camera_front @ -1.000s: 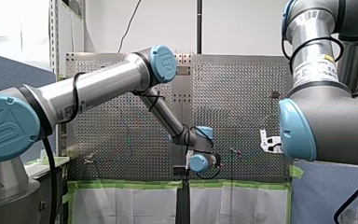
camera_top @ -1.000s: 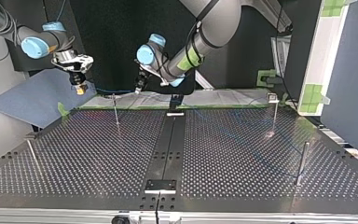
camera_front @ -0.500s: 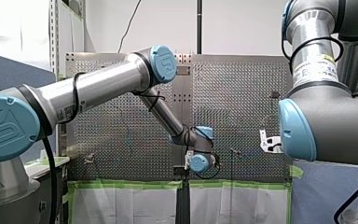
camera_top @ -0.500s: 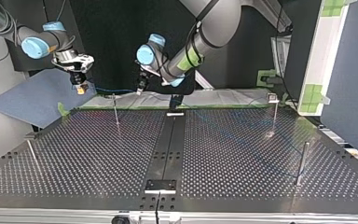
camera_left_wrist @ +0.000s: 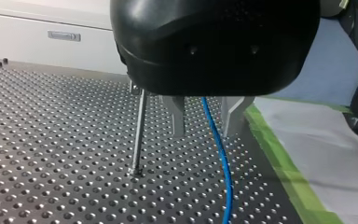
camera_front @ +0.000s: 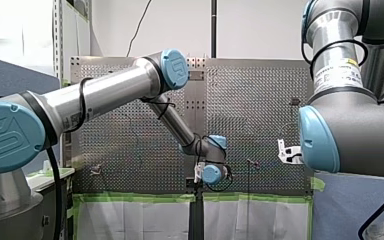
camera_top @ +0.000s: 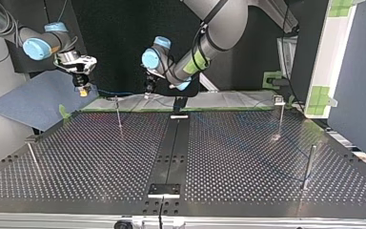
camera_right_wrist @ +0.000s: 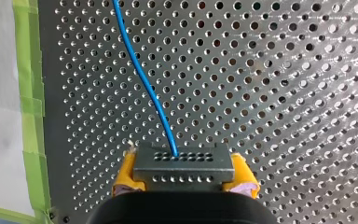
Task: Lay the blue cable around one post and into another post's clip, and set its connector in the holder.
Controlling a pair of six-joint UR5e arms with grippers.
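Observation:
The blue cable (camera_right_wrist: pixel 145 84) runs from a grey connector (camera_right_wrist: pixel 183 164), on which my right gripper (camera_right_wrist: pixel 184 179) is shut with its yellow pads. In the top view that right gripper (camera_top: pixel 81 89) hangs above the table's far left corner. From it the cable (camera_top: pixel 109 92) stretches across to my left gripper (camera_top: pixel 148 91). My left gripper (camera_left_wrist: pixel 206 122) is open, low over the perforated table, with the cable (camera_left_wrist: pixel 216 144) passing loosely between its metal fingers (camera_left_wrist: pixel 178 116). A thin post (camera_left_wrist: pixel 139 133) stands just beside those fingers, and the same post (camera_top: pixel 118 113) shows in the top view.
A post with a clip (camera_top: pixel 279 113) stands at the top view's far right, and plain posts stand at the near right (camera_top: pixel 308 166) and near left (camera_top: pixel 33 157). Brackets (camera_top: pixel 179 115) (camera_top: pixel 163 190) sit on the black centre strip. Green tape (camera_left_wrist: pixel 284 168) marks the table's edge.
My left gripper has shifted slightly toward the top view's right and a little lower, staying around the cable. My right gripper has held still with the connector.

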